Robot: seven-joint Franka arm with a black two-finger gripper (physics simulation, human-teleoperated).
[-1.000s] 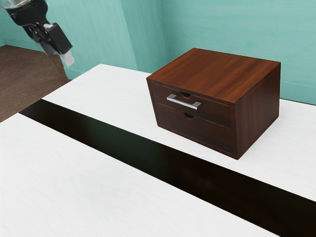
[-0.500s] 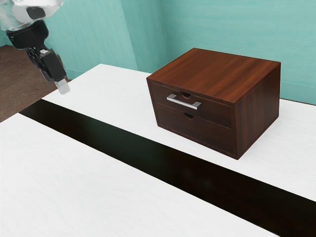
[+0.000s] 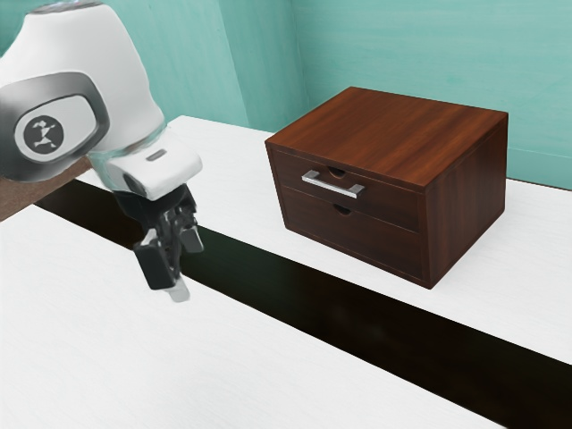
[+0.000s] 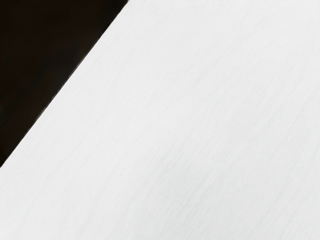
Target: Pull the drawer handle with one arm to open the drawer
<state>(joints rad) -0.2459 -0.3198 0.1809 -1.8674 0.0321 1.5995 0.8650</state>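
Observation:
A dark wooden cabinet (image 3: 393, 134) with two drawers stands on the white table (image 3: 223, 170), toward the exterior view's right. The upper drawer (image 3: 357, 192) carries a silver bar handle (image 3: 332, 185) and sits flush with the cabinet front. My gripper (image 3: 183, 268) hangs low over the table near the black stripe (image 3: 357, 331), well to the exterior view's left of the handle and apart from it. Its fingers stand open with nothing between them. The wrist view looks down on white table (image 4: 200, 140) beside the black stripe (image 4: 40, 60).
The lower drawer (image 3: 353, 234) has only a small notch and is flush too. A wide black stripe crosses the table diagonally in front of the cabinet. Teal walls (image 3: 402, 45) stand behind, and brown floor (image 3: 45, 134) lies beyond the table's far left edge.
My arm has swung down and toward the exterior view's right, from high at the upper left to just above the table by the black stripe. The cabinet and drawers have not moved.

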